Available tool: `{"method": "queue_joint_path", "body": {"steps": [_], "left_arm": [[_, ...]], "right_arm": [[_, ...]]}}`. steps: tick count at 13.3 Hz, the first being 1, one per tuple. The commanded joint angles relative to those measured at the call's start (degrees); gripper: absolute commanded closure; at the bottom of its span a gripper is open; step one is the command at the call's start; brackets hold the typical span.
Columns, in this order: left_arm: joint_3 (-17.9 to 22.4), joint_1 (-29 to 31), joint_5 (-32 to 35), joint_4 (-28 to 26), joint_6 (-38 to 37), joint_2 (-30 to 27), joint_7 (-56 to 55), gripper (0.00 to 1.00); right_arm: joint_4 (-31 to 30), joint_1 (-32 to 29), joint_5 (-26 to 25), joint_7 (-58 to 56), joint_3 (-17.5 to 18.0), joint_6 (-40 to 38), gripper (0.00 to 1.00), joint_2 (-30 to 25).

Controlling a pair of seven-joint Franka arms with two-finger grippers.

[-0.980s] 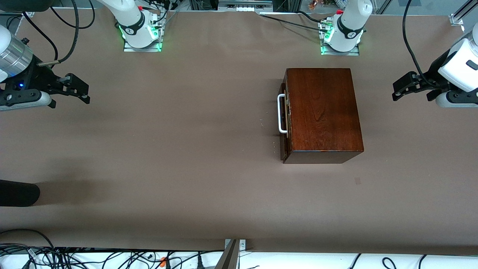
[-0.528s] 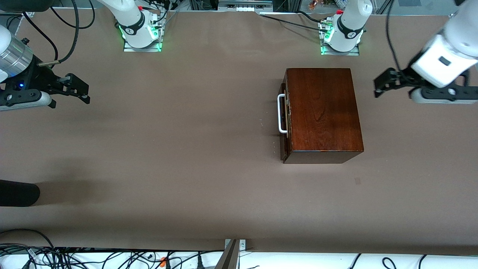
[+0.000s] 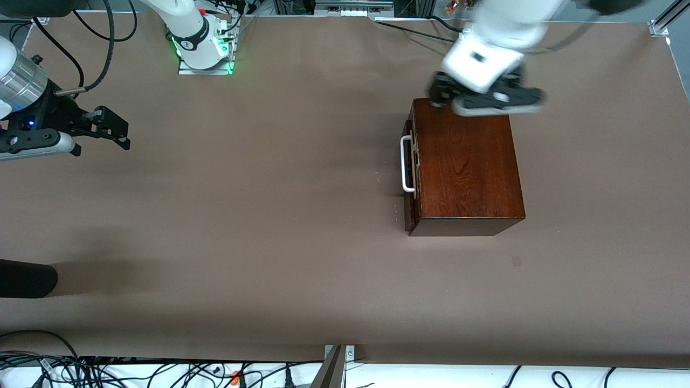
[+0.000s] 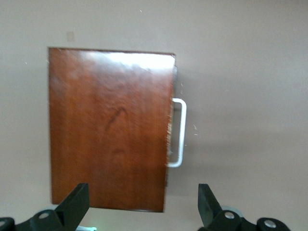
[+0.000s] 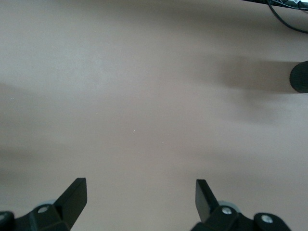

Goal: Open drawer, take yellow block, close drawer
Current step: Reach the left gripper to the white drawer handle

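The dark mahogany box [image 3: 466, 167] stands on the table toward the left arm's end. Its drawer [image 3: 408, 210] is pushed in, and the white loop handle [image 3: 407, 164] faces the right arm's end. The yellow block is hidden. My left gripper [image 3: 437, 99] hangs open over the box's edge farthest from the front camera. The left wrist view looks down on the box [image 4: 110, 130] and handle [image 4: 179, 132], with nothing between that gripper's [image 4: 142, 207] fingers. My right gripper [image 3: 116, 129] waits open at the right arm's end, over bare table [image 5: 144, 96].
A black rounded object [image 3: 27, 279] pokes in at the right arm's end, nearer the front camera, and also shows in the right wrist view [image 5: 301, 77]. Cables [image 3: 108, 369] lie along the table's near edge. The right arm's base [image 3: 202, 48] stands at the back.
The left arm has swung in from the left arm's end of the table to over the box's top edge. The right arm, the box and the drawer have not moved.
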Motion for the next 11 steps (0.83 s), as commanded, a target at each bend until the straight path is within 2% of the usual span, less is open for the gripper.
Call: {"method": "queue_joint_path", "body": {"steps": [1, 3, 7, 11], "left_arm": [[0.14, -7.39, 4.87, 1.99, 1.87, 5.13, -10.29, 0.00], [0.22, -11.88, 9.70, 1.82, 5.11, 10.22, -15.40, 0.00], [0.49, -12.43, 12.89, -0.98, 12.14, 17.17, -17.71, 0.00], [0.57, -11.72, 16.40, -8.62, 18.03, 18.60, -17.97, 0.00]], "right_arm": [[0.02, 0.22, -0.95, 0.29, 0.02, 0.11, 0.00, -0.27], [0.03, 0.22, -0.95, 0.21, 0.02, 0.11, 0.00, -0.27], [0.02, 0.22, -0.95, 0.29, 0.10, 0.11, 0.00, -0.27], [0.03, 0.13, -0.95, 0.29, 0.02, 0.11, 0.00, -0.18]]}}
